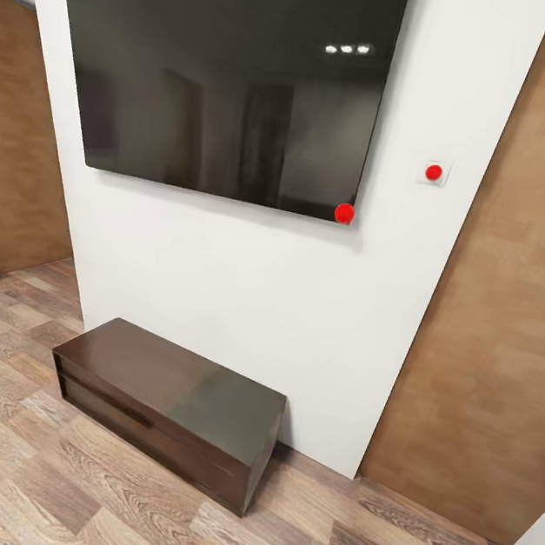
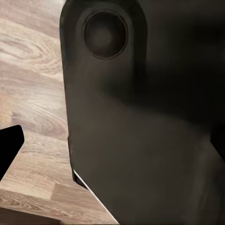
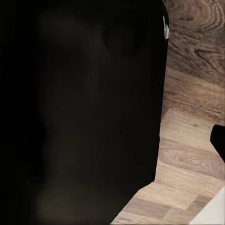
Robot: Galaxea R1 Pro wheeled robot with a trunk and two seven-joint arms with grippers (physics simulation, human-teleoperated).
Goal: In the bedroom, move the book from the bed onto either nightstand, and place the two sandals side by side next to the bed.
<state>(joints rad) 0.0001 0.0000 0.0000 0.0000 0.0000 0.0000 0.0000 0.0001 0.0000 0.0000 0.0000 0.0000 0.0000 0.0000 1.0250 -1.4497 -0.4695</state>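
I face a white bedroom wall [image 1: 243, 294] with a black wall-mounted TV [image 1: 225, 71]. The book, the bed, the nightstand and both sandals are out of view. In the left wrist view a dark rounded part of my own body [image 2: 140, 117] stands close over the wood-plank floor [image 2: 33, 70], with a black finger [image 2: 9, 146] at the picture's edge. The right wrist view has a similar dark body part [image 3: 79, 112] and a black finger [image 3: 219, 140] at the edge over the floor [image 3: 192, 93]. Neither sliver tells me how the jaws stand.
A long dark brown TV bench [image 1: 168, 406] stands on the plank floor [image 1: 28, 480] against the wall below the TV. Brown wooden panels flank the wall at the right [image 1: 501, 326] and left [image 1: 20, 144]. A white switch with a red dot [image 1: 433, 172] is beside the TV.
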